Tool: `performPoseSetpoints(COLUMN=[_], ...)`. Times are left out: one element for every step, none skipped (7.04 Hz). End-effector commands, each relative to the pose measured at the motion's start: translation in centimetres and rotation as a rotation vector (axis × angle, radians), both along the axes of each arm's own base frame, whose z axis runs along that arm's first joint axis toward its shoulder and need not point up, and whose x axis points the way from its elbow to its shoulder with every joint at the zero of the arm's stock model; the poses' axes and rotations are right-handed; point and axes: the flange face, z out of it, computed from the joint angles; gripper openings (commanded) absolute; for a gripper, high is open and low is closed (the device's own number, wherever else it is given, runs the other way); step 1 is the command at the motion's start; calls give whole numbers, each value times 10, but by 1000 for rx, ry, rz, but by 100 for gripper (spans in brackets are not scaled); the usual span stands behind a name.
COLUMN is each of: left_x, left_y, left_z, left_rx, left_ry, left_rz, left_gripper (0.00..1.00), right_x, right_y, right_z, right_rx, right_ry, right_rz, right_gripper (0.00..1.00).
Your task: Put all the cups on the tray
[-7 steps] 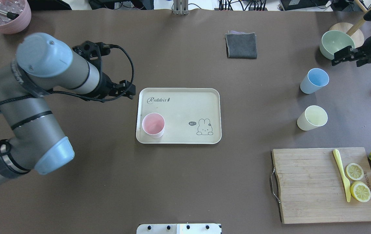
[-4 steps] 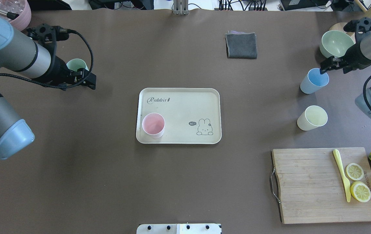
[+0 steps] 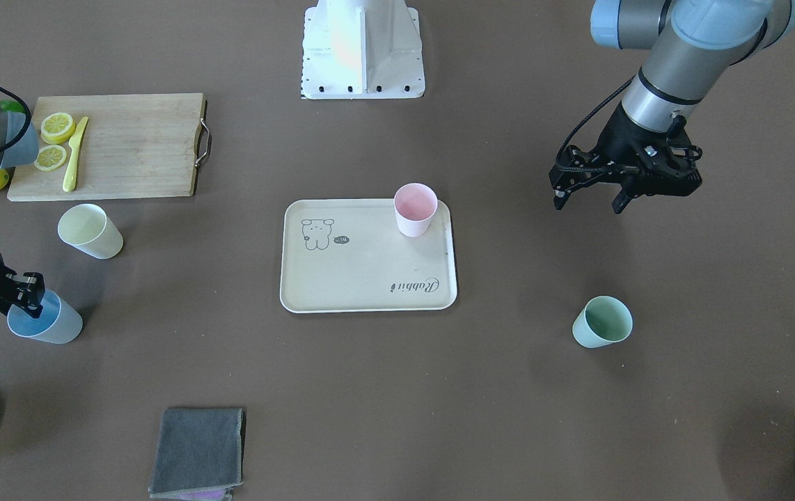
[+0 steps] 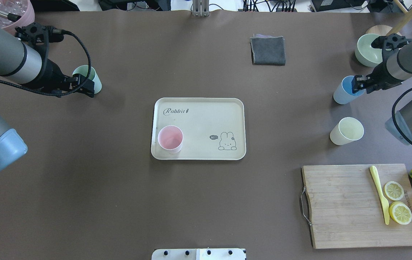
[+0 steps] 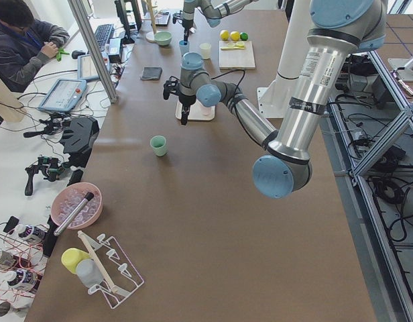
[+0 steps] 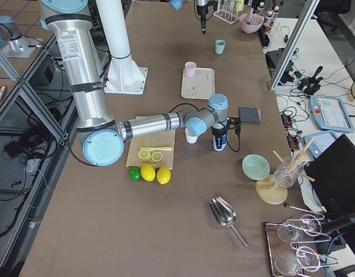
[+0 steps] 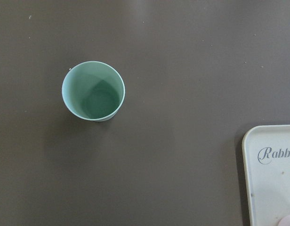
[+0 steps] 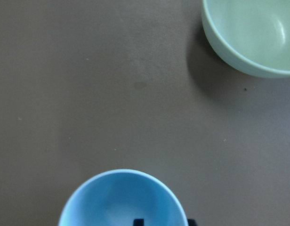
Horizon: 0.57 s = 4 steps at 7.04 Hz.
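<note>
Over the blue cup [image 4: 342, 95], right fingers [image 8: 138, 222] spread, seemingly straddling its rim; left fingers [image 3: 622, 200] spread, empty.

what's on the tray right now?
Only the pink cup, upright in one corner of the tray. The rest is bare apart from the printed rabbit and script. The patch under the cup is hidden. Mint cup, blue cup, yellow cup: on the table.

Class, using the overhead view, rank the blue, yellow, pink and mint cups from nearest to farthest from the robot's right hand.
1. Blue cup: at the right hand.
2. Yellow cup: right side.
3. Pink cup: on the tray, centre.
4. Mint cup: far left.
</note>
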Motion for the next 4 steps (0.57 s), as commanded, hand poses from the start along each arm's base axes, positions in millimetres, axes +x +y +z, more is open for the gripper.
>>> performPoseSetpoints(left_x=[-2, -14, -39, -73], left_y=[-2, -9, -21, -31], left_z=[1, 5, 21, 47], left_rx=[2, 7, 8, 36], left_ry=[-2, 4, 3, -22], left_rz=[0, 24, 48, 73], left_gripper=[98, 98, 98, 98], right_x=[-32, -61, -83, -111], right_y=[-4, -10, -10, -7], right_z=[-49, -86, -123, -162], right_rx=[-28, -54, -76, -118], right_ry=[-68, -111, -163, -210], right_rz=[60, 108, 141, 183], right_gripper=[0, 0, 0, 0])
